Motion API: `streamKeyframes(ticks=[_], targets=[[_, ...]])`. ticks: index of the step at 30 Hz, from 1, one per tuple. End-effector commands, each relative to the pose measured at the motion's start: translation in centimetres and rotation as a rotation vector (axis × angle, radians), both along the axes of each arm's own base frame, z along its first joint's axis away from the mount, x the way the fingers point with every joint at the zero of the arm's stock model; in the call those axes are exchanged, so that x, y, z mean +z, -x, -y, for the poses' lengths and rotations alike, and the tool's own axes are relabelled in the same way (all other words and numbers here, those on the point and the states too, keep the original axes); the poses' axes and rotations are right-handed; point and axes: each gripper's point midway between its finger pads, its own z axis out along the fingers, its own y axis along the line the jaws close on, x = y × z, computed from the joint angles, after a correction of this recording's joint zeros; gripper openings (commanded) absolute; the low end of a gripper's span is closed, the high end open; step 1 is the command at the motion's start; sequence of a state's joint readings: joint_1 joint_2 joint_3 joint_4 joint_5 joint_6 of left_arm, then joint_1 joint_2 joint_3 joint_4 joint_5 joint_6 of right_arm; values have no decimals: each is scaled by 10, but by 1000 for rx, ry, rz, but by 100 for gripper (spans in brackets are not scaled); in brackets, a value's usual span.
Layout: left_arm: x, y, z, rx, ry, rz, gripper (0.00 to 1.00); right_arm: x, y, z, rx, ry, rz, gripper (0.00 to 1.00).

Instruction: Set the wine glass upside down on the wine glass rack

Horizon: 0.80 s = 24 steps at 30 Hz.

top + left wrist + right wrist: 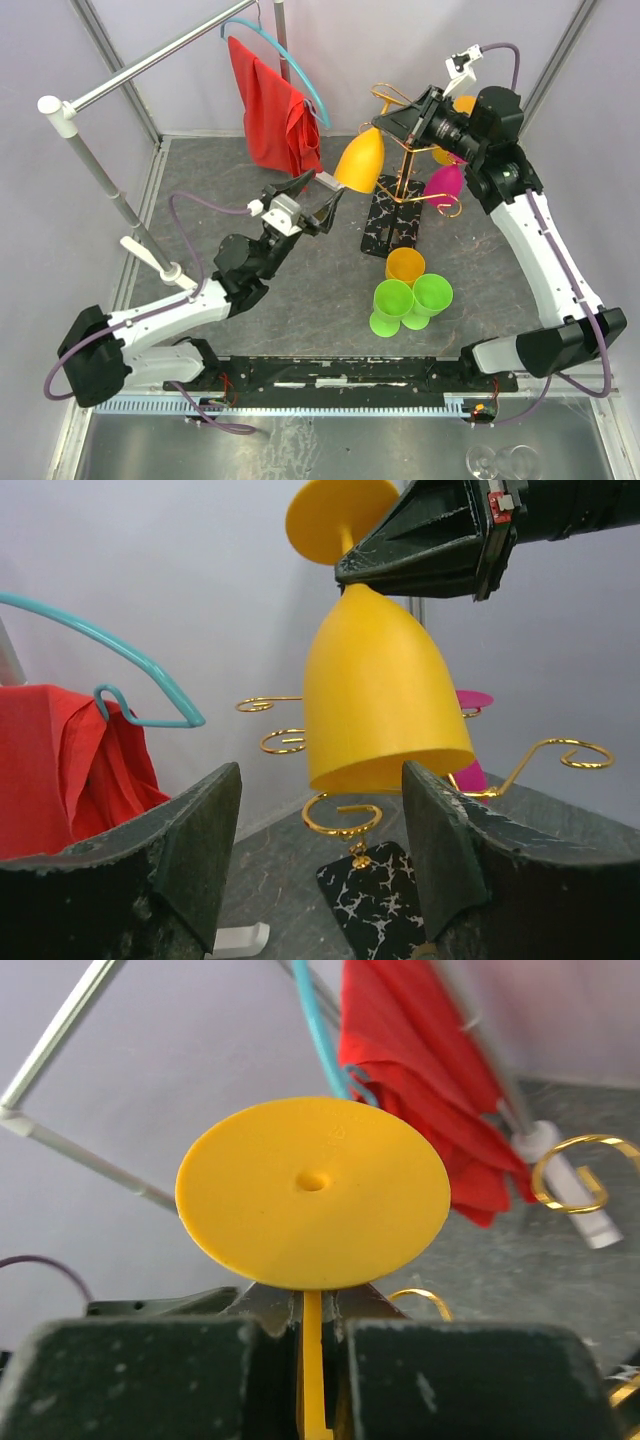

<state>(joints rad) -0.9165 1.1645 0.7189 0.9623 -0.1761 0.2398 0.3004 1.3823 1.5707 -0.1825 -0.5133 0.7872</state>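
Near edge: two green cups point(410, 300) and an orange cup point(405, 263) clustered upright on tabletop point(320, 280). My left hand point(318, 196) spread wide, aimed at the bowl, not touching. My right hand point(383, 124) pinches the stem of the yellow wine glass point(360, 160), held mouth down in air, just left of the wine glass rack point(398, 190). Pink glass point(445, 185) hangs inverted on the rack's right. Tabletop bare left of the rack; red cloth point(270, 115) behind

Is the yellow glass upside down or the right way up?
Upside down. The yellow glass has its foot on top and its open mouth pointing down; the right gripper pinches the stem.
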Motion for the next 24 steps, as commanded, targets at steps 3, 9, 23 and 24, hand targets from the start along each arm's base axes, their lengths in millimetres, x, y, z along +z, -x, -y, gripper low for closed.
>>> streamKeyframes(ticks=[3,9,23,24], targets=[[2,18,-22,-8,21,-19,74,7,-26,62,-166,181,132,1],[-5,26,-40,19,4,-41,75,0,-31,117,-280,310,189,1],[-43,11,-49,106,-74,-188,81,7,-22,133,-304,350,245,1],[-43,9,-47,113,-74,-193,83,8,-22,130,-291,340,248,1]])
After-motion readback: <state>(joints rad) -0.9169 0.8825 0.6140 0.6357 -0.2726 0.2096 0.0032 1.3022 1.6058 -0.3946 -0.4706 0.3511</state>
